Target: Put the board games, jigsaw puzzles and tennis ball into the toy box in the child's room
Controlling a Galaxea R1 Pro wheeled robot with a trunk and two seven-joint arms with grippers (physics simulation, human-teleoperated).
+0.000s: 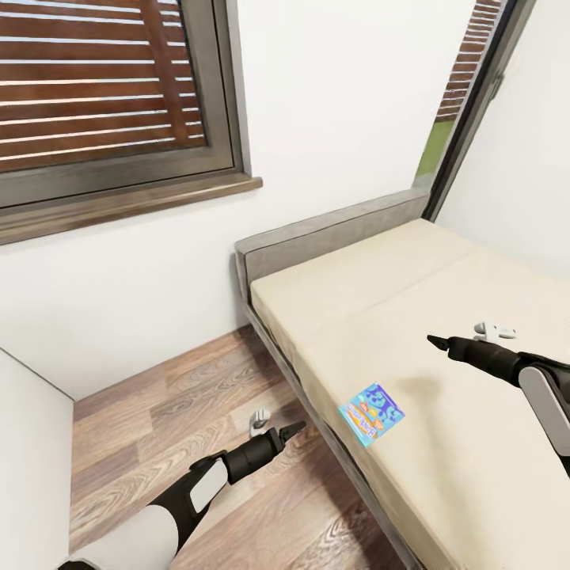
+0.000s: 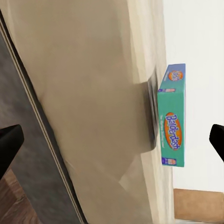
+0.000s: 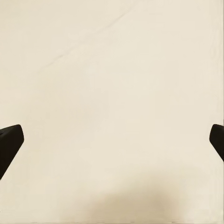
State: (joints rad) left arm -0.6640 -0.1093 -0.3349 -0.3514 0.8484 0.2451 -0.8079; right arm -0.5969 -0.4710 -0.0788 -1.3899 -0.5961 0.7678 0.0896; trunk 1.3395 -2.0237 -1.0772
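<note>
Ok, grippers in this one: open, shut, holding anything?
Left gripper: open, empty, over the floor beside the bed.
Right gripper: open, empty, above the mattress.

A beige bed (image 1: 427, 317) is filling the right half of the frame, its grey headboard (image 1: 332, 233) running along the white wall. A small light-blue game (image 1: 372, 413) is lying flat near the mattress's near edge, lower centre. The right gripper (image 1: 438, 342) is hovering over the mattress at mid right; the left gripper (image 1: 293, 430) is pointing at the bed's side above the plank floor (image 1: 158, 419), lower centre. Their jaws are open. A slatted window (image 1: 95, 79) is occupying the upper left.
</note>
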